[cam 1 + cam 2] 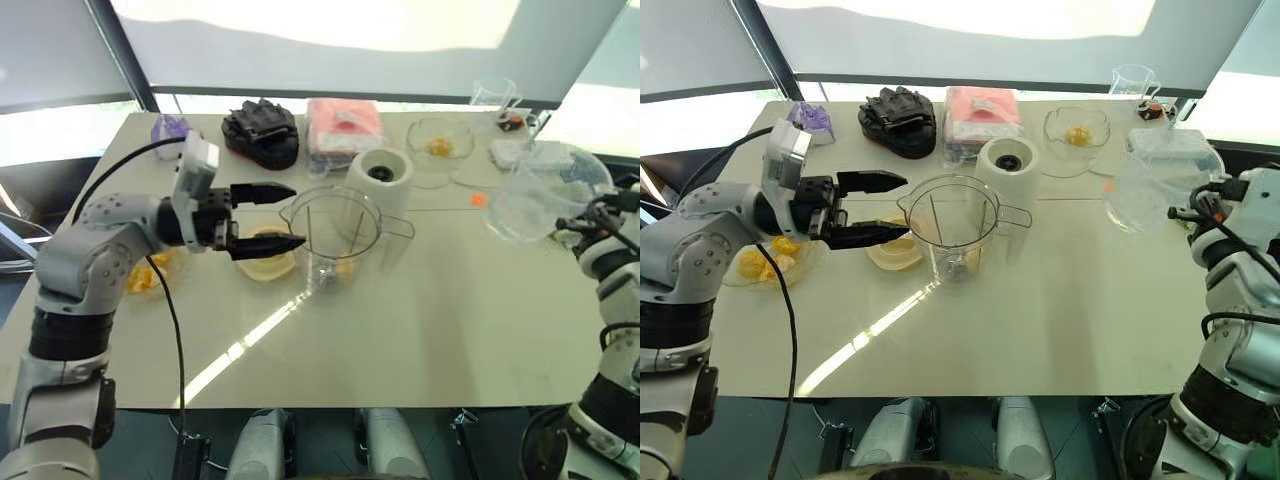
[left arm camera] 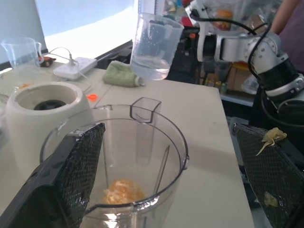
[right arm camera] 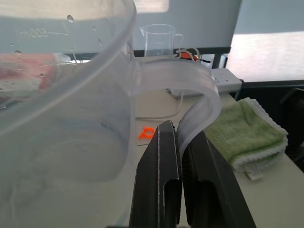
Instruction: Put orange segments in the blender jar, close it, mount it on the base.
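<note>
Black glove [image 1: 898, 118] beside pink cloth [image 1: 980, 122]; green towel [image 3: 255, 134] farther right.

Clear blender jar [image 1: 336, 243] upright, lidless, orange segments [image 2: 121, 191] inside, white base [image 1: 380, 177] just behind

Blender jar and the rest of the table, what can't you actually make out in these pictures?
- Blender jar: segment count unclear; in the left wrist view the open left gripper's mesh finger pads cover part of it, and the blades are not clear.
- Measuring cup shut in the right gripper by its handle: right wrist view cuts off its rim and bottom.
- Bowl of orange segments: partly behind the left arm, head views.
- Small bowl: contents too small to tell.
</note>
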Controlling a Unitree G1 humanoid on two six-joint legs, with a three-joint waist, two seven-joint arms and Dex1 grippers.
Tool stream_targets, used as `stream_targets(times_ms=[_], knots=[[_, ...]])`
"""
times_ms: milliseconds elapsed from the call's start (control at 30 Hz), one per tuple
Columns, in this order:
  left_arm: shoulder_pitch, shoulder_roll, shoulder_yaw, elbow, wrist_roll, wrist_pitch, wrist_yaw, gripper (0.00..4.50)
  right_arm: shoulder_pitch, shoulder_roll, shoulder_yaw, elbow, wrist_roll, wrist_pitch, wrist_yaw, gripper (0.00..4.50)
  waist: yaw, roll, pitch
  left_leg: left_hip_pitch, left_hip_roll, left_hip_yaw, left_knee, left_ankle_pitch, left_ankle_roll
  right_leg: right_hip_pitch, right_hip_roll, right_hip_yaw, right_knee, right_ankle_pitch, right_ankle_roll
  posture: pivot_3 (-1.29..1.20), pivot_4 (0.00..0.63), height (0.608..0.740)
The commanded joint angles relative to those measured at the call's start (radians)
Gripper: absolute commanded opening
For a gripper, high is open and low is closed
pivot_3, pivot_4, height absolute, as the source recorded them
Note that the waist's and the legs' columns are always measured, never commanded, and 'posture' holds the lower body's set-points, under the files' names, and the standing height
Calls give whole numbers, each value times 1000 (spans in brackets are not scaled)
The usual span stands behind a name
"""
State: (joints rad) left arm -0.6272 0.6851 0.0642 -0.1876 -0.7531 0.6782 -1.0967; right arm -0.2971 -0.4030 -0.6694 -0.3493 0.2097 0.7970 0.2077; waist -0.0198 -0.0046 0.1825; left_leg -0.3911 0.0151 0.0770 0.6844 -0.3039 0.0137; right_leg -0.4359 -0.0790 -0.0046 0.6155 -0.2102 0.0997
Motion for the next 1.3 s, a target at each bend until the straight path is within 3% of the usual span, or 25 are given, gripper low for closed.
stream_targets(times_ms=[33,233,367,700,867,967,1200,1300], knots=[[-17,1,75,-32,-9,-10,77,4500,17,63,29,44,-62,-143,-123,68,-2,0,0,0,0,0,0,0,0,0,0,0,0,0,0,0,150,740],[60,7,143,-117,-60,36,171,4500,17,190,77,110,-112,-280,-296,68,-1,1,0,0,1,0,0,0,0,-1,-1,1,1,0,0,0,150,740],[117,8,166,-157,-74,47,215,4500,25,224,114,222,-103,-408,-309,68,0,1,0,0,1,0,0,0,-1,0,-1,1,1,0,0,0,150,740],[169,0,181,-218,-127,69,301,4500,-5,167,159,606,-102,-692,-293,68,-2,1,0,0,0,0,0,0,-1,0,-1,1,0,0,0,0,150,740],[176,0,178,-214,-130,65,311,4500,-17,157,166,680,-100,-754,-318,68,-5,1,0,1,1,0,0,0,-1,1,0,1,0,0,0,0,150,740],[181,-2,167,-209,-120,59,311,4500,-13,161,183,692,-102,-775,-318,927,-4,1,0,1,1,0,0,0,-1,1,0,1,0,0,0,0,150,740],[185,3,159,-194,-104,50,300,4500,25,164,219,657,-122,-787,-336,4465,-16,0,0,1,1,0,0,0,-1,1,0,1,0,0,0,0,150,740],[186,7,159,-186,-98,46,292,4500,69,166,228,614,-124,-773,-339,4465,-24,0,0,1,1,-1,0,0,-1,2,0,1,0,0,0,0,150,740]])
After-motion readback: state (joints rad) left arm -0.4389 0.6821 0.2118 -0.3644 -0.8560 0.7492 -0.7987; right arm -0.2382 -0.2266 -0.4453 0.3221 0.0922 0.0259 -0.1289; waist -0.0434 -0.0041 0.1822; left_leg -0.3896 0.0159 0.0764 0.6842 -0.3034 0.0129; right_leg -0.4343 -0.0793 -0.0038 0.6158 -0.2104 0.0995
